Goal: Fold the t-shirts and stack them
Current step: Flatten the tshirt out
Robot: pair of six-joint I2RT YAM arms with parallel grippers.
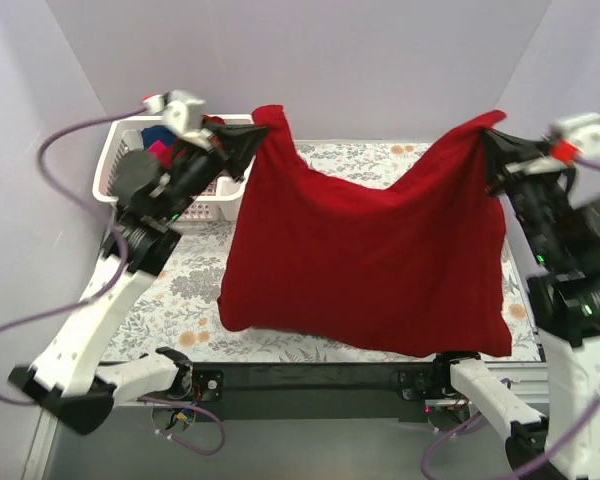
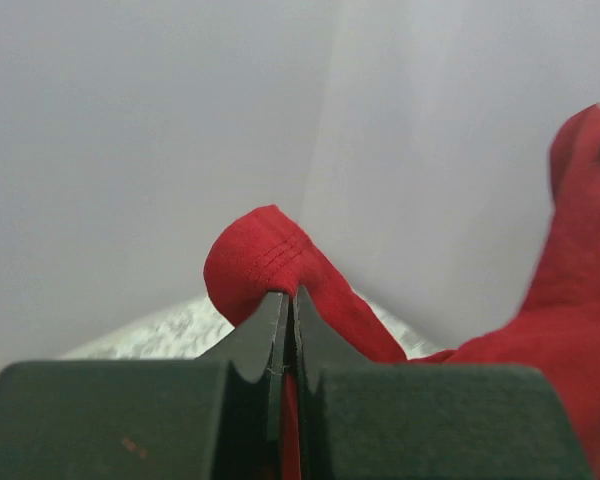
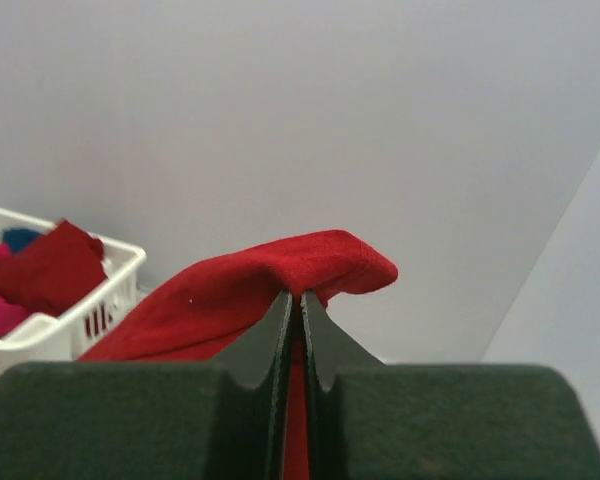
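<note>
Item: dark red t-shirt [image 1: 370, 260], spread wide as a sheet and held up above the bench [image 1: 180, 290].
Left tool [image 1: 245, 142]: closed tight on one upper corner of the shirt. In the left wrist view a stitched fold of cloth bulges just above its tips.
Right tool [image 1: 490, 138]: clamped on the opposite upper corner. Cloth drapes over its tips.
Relation: the shirt hangs between the two tools, which are well apart. Its top edge sags in the middle.
Lower hem: near the bench's near edge; contact cannot be told.
Basket [image 1: 120, 165]: white lattice, at the far left of the bench, behind the left tool.
Basket contents: second dark red shirt [image 3: 50, 265], hot pink shirt [image 1: 160, 152], dark blue shirt [image 1: 158, 133].
Bench cover: floral print.
</note>
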